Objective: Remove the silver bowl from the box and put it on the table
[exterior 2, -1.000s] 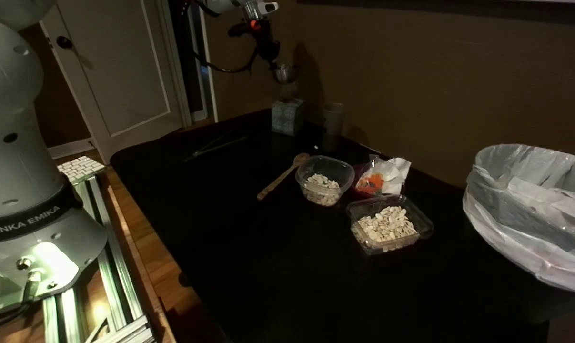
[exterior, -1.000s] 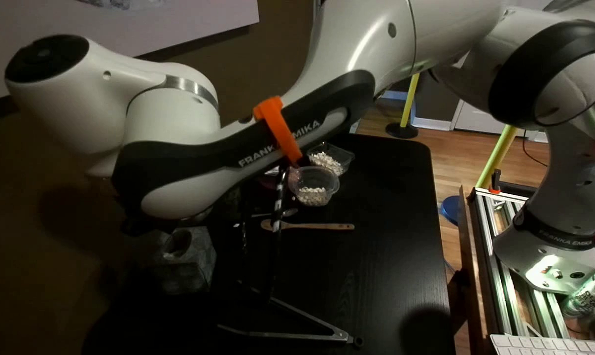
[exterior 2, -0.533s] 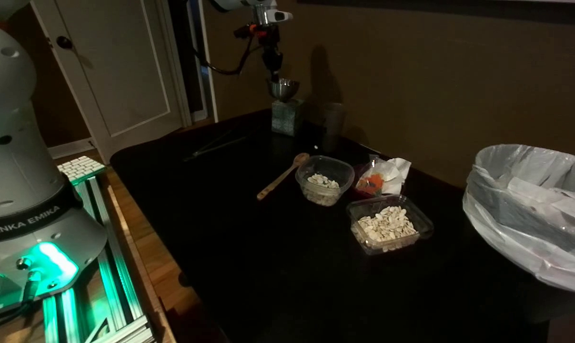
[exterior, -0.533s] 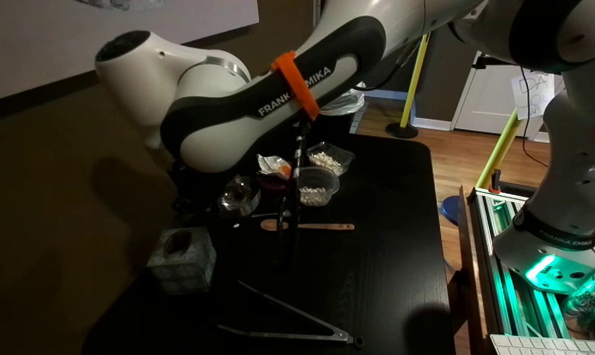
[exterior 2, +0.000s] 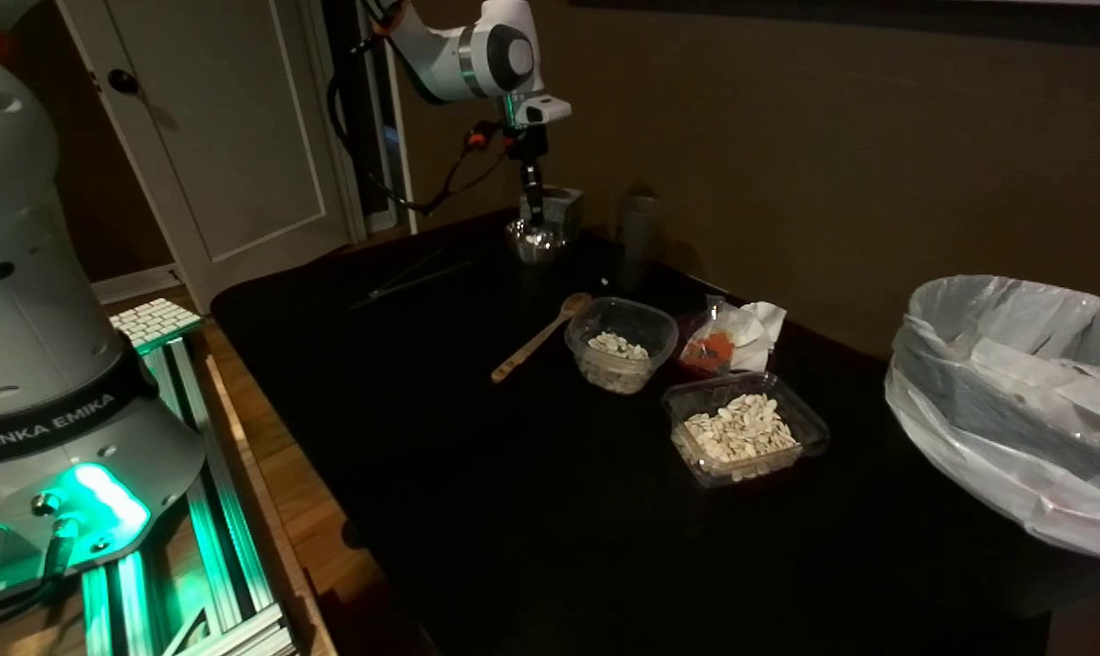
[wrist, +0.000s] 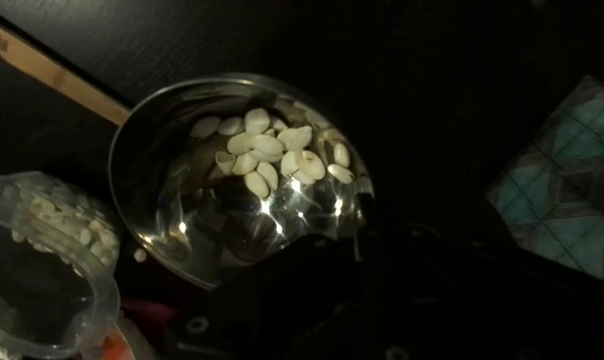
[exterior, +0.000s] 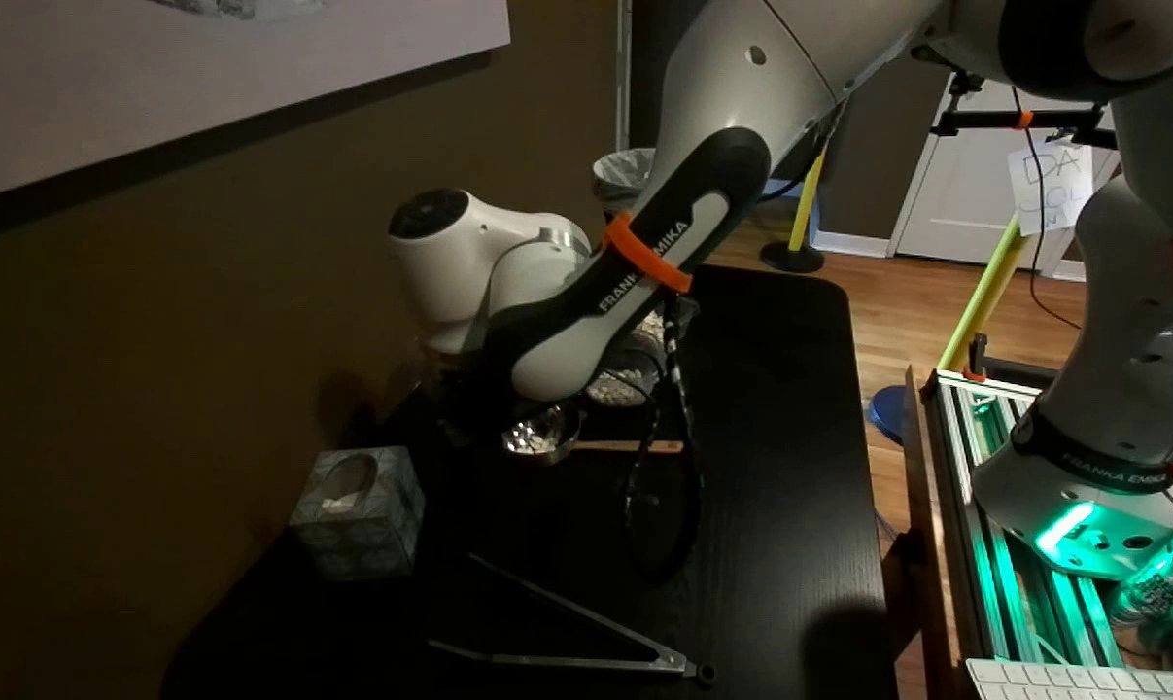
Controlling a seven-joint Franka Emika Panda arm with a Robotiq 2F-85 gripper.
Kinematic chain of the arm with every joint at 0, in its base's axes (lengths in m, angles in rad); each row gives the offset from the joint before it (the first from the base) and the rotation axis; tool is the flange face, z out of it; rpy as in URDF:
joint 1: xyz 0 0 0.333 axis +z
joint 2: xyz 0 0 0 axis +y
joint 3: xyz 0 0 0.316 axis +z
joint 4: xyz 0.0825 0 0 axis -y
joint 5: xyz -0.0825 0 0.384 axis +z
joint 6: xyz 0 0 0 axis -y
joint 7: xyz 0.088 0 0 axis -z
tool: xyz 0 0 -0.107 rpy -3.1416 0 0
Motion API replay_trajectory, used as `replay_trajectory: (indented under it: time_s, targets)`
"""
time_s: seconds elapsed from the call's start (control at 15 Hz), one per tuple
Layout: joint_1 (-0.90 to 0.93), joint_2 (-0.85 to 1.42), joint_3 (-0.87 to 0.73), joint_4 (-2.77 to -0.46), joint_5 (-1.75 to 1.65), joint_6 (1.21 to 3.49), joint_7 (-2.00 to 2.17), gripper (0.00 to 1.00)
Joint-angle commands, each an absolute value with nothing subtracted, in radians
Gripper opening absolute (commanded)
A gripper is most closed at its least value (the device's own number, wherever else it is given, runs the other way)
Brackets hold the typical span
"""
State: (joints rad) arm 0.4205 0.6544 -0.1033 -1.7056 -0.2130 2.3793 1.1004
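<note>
Silver bowl (wrist: pixel 211 215), one; bright metal, pale seeds (wrist: pixel 269 145) within; middle of the wrist view, out of the grey box (exterior: pixel 362 544) and, I judge, held above the desk (exterior: pixel 771 437). End effector (exterior 2: pixel 536 217), one; black, clamped on the bowl's rim at lower right of the wrist view. Box: lower left in an exterior view, right edge of the wrist view, apart from the bowl.

Step in hand, as I read it from where I stand: setting down. Handling notes: keep the rim level, since seeds could slide over a dipped side. Steer off the wooden spoon (exterior 2: pixel 540 339), whose handle runs up to the bowl's edge from upper left of the wrist view; a base landing on it would likely rock. Lower until the desk takes the weight, then ease the grip apart and rise straight, lest the rim be hooked.

Surface: black, faintly grained, dull sheen. Upon it: round clear tub (exterior 2: pixel 627 314) and rectangular clear tub (exterior 2: pixel 809 433), both with seeds; metal tongs (exterior: pixel 586 665), spread, lower middle in an exterior view.

Room: dim. In an exterior view: brown wall (exterior 2: pixel 832 164); pale door (exterior 2: pixel 221 118), upper left; lined bin (exterior 2: pixel 960 410), right edge; robot base (exterior 2: pixel 66 465), lit green, left.
</note>
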Motion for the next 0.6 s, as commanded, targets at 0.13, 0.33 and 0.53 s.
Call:
replay_trajectory:
  time_s: [0.13,0.33,0.53]
  targets:
    - [0.410,0.635,-0.089,-1.753,-0.227,2.400,1.147,0.02]
    - [0.423,0.665,-0.103,-1.724,-0.242,2.362,1.182,0.01]
    - [0.445,0.682,-0.141,-1.746,-0.271,2.389,1.292,0.01]
